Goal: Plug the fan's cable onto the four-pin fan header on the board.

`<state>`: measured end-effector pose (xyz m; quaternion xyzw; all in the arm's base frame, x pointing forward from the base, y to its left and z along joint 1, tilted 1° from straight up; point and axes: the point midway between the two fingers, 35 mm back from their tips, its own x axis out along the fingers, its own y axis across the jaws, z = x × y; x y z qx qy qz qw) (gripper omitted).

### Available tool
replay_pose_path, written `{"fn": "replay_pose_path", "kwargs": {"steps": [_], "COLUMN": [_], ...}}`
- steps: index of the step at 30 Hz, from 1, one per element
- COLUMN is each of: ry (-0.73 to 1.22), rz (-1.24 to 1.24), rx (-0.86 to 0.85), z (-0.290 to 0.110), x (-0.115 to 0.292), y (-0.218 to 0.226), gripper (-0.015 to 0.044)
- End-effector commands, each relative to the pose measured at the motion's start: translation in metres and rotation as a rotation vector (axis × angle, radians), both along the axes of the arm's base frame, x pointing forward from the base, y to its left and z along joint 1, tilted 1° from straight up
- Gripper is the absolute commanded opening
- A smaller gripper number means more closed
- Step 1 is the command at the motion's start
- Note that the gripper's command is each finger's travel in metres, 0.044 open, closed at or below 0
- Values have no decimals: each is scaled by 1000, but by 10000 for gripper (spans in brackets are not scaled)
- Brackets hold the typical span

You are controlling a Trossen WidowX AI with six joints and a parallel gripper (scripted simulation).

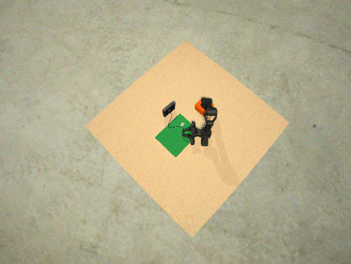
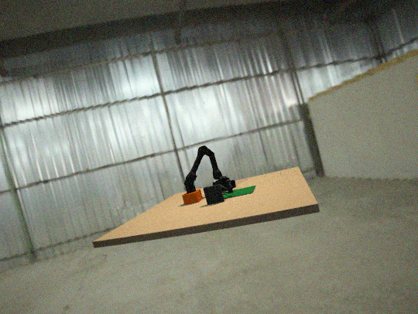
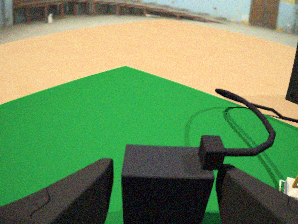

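The black plug (image 3: 167,197) stands upright over the green board (image 1: 173,143) (image 2: 244,191) (image 3: 75,125), its cable (image 3: 250,151) leaving from a small block at its upper right. My gripper (image 1: 183,132) (image 3: 166,172) is open around the plug: a green gap shows beside the left finger, a narrower one beside the right. The plug's lower end is out of view, so its seating and any header under it cannot be seen. A white connector (image 1: 182,124) (image 3: 291,187) sits on the board to the right in the wrist view; its pins cannot be counted.
The black fan (image 1: 168,108) (image 2: 214,195) (image 3: 294,80) stands beside the board, its cable looping across the board's edge. An orange block (image 1: 199,106) (image 2: 192,197) is at the arm's base. The tan table (image 1: 192,195) (image 2: 155,224) has a raised edge above the floor.
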<state>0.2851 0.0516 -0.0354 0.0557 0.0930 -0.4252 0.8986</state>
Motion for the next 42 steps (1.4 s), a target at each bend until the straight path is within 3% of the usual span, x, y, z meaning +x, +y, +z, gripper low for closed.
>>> {"fn": "replay_pose_path", "kwargs": {"steps": [1, 42], "ry": [0, 37], "rz": [0, 17], "rx": [0, 39], "z": [0, 24], "x": [0, -34], "y": [0, 46], "gripper": [205, 205]}}
